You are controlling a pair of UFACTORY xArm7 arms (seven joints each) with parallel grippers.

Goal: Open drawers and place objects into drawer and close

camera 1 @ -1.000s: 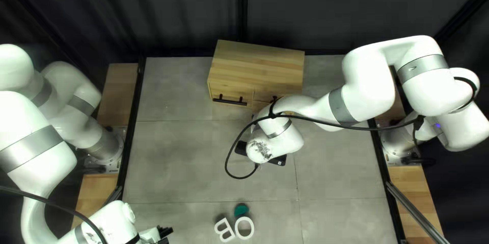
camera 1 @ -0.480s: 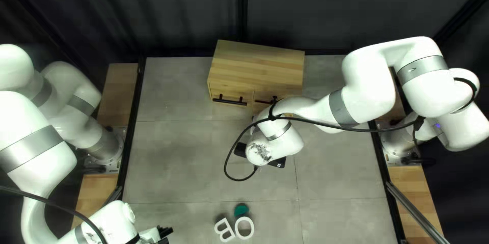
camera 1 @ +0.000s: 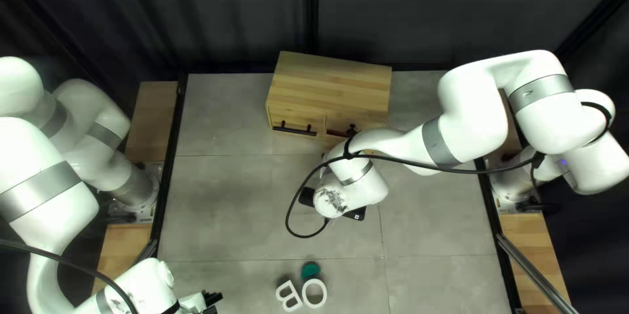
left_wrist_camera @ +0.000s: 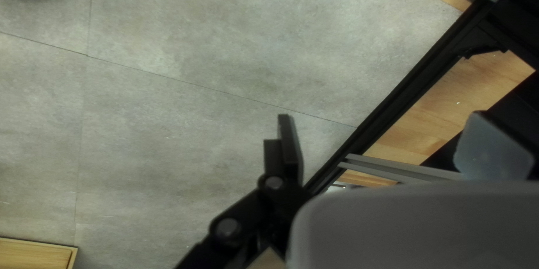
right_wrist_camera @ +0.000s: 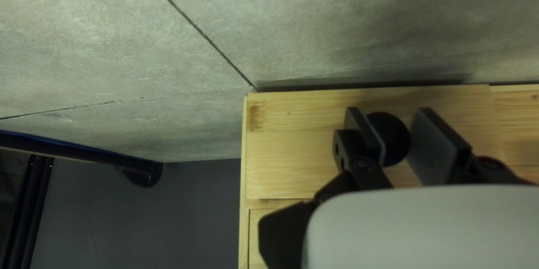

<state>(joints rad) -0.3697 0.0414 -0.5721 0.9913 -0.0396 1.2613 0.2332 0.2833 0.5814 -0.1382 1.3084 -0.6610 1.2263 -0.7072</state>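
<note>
At the back centre of the top left view stands a wooden cabinet (camera 1: 331, 91) with a dark bar handle (camera 1: 294, 128). My right gripper (camera 1: 356, 214) is mostly hidden under its arm there, only black mount parts showing. Seen from the right wrist, the right gripper (right_wrist_camera: 396, 126) is shut on a round black knob (right_wrist_camera: 388, 137) of a wooden front panel (right_wrist_camera: 292, 145). A white letter B (camera 1: 288, 295), a white ring (camera 1: 314, 293) and a green piece (camera 1: 310, 271) lie near the front edge. Left of them, my left gripper (camera 1: 215, 303) stands open; its wrist view shows nothing between the fingers (left_wrist_camera: 387, 123).
The right arm (camera 1: 472, 104) reaches over the table with a black cable (camera 1: 426, 160) looping below its wrist. Under the left gripper is bare grey tabletop (left_wrist_camera: 185, 89), beside the black table edge (left_wrist_camera: 415, 89). A wooden corner (left_wrist_camera: 33, 253) shows farther off.
The right wrist has moved slightly toward the near edge and left. The cabinet has shifted very slightly, and a little pale wood now shows below its front by the arm. The left arm has stayed still.
</note>
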